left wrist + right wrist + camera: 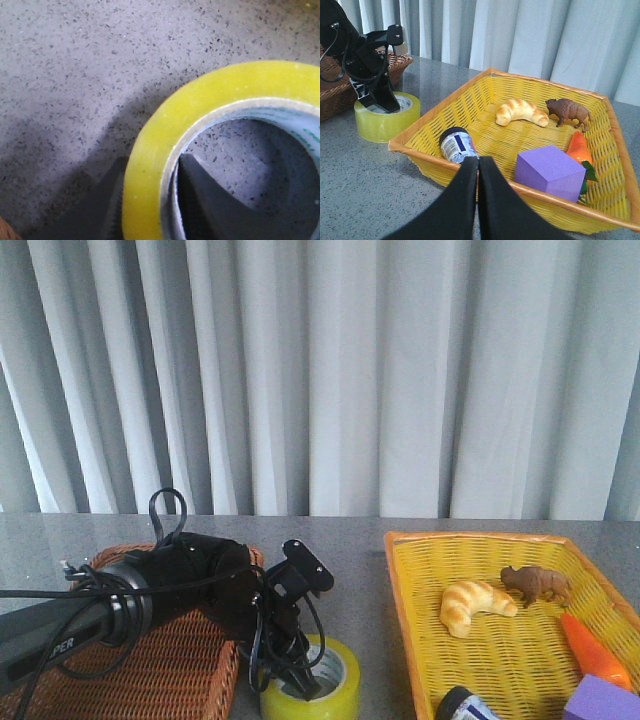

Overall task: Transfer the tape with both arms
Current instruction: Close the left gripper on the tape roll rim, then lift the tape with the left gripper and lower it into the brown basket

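The left tool (300, 680) straddles the wall of the tape (312, 685) lying flat on the grey desk (360, 570), one finger (205, 210) inside the core and the other outside, between the brown basket (150, 670) and the yellow basket (485, 90). The right tool (478, 165), its fingers pressed together and empty, hovers at the yellow basket's near rim. Beyond lie a jar (457, 145), purple block (549, 171), carrot (580, 147), croissant (521, 111) and toy bison (568, 112).
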{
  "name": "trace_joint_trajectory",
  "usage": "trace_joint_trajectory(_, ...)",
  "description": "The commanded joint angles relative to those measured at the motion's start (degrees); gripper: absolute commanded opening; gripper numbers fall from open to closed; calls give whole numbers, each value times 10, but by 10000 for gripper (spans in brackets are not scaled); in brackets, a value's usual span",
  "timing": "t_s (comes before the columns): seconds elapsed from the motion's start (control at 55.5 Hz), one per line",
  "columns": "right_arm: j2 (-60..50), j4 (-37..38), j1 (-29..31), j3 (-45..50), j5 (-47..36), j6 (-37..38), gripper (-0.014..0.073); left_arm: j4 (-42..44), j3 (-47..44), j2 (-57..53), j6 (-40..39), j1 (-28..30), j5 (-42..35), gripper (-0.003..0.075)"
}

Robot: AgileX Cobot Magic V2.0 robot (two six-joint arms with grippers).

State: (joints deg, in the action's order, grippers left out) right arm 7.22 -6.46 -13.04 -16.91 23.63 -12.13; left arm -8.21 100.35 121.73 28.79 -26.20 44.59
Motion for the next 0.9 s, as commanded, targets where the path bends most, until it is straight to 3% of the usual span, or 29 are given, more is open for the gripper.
trace_joint_trajectory(0.0, 7, 2, 4, -14, -45, 0, -4, -13, 14, -45, -7, 4, 0, 58)
trace_joint_trajectory(0.108, 7, 2, 4, -14, -45, 0, -4, -33, 14, -73, -7, 4, -5, -8)
trace_joint_trajectory(0.361, 7, 2, 4, -13, -45, 0, -4, -50, 14, -179, -7, 4, -2, -7)
trace_joint_trajectory(0.541, 7, 2, 4, -13, -45, 0, -4, 11, 14, -281, -17, 11, 3, -7)
trace_joint_trajectory(0.703, 7, 2, 4, -13, -45, 9, -4, 67, 12, -326, -74, 75, 4, -7)
trace_joint_trajectory(0.883, 7, 2, 4, -13, -44, 10, -4, 62, -18, -301, -96, 161, 5, -7)
